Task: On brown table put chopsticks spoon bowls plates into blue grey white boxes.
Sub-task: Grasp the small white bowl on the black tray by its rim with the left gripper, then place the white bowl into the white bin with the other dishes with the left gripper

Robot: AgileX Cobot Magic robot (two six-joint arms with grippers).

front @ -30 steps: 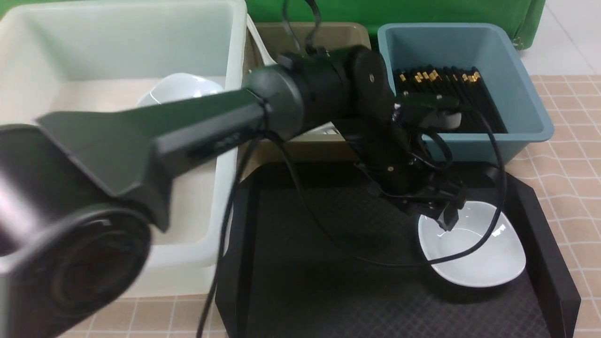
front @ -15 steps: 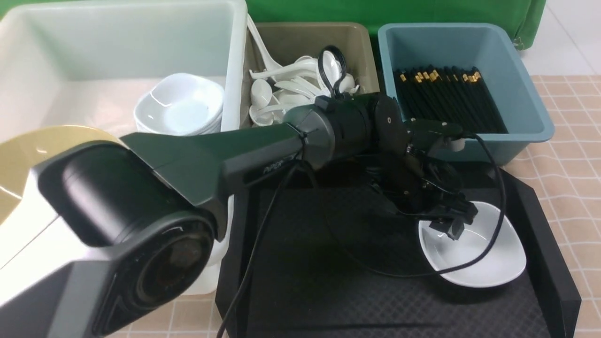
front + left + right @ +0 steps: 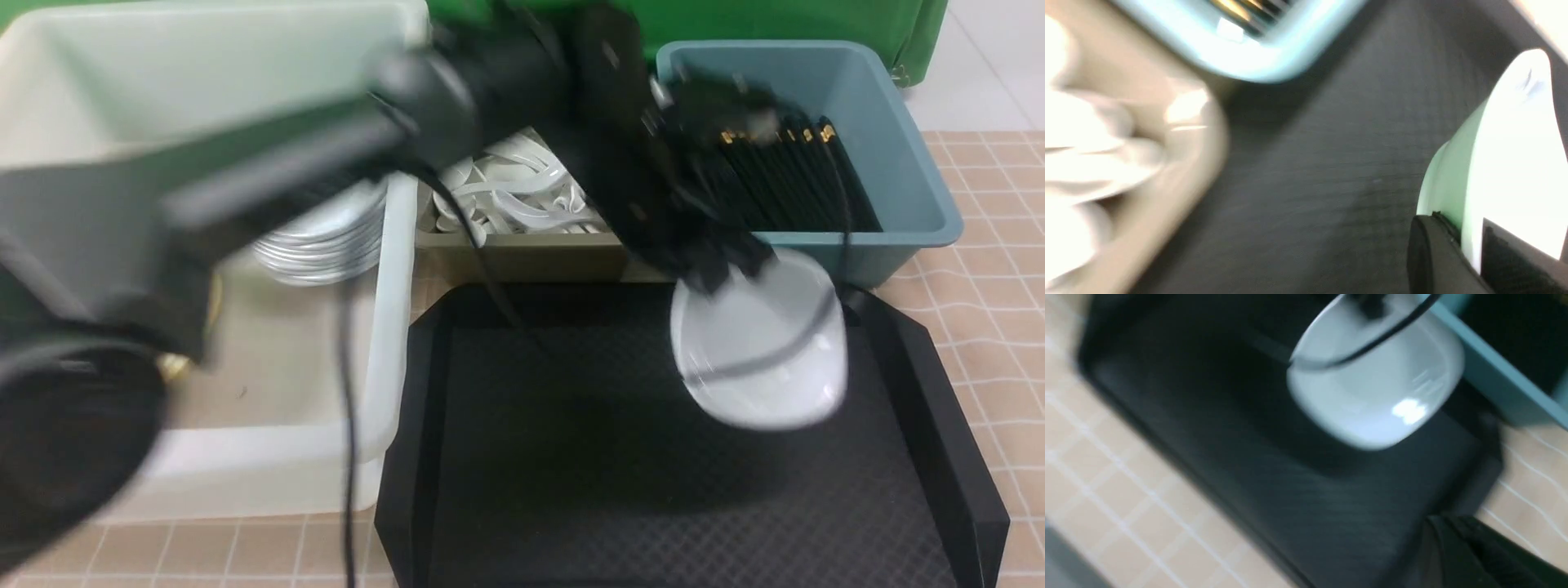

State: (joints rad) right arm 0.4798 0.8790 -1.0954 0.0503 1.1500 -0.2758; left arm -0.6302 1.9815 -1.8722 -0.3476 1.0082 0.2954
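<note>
- Blue box (image 3: 906,188) at the brown table's (image 3: 996,269) far-right corner is holding chopsticks (image 3: 816,180). Grey box (image 3: 522,257) next along the far edge is holding spoons (image 3: 522,192), and the white tub (image 3: 392,327) on the left edge is holding stacked plates (image 3: 326,241).
- Left gripper (image 3: 718,265) is clamping the rim of a white plate (image 3: 763,351), dangling it tilted over the black tray (image 3: 571,457) by the blue box.
- Blur is smearing the moving arm and plate, and the left arm is covering part of the tub.
- The left wrist view is showing that rim between the fingers (image 3: 1429,261). Right gripper (image 3: 1470,551) is just a dark sliver, grip unreadable.
</note>
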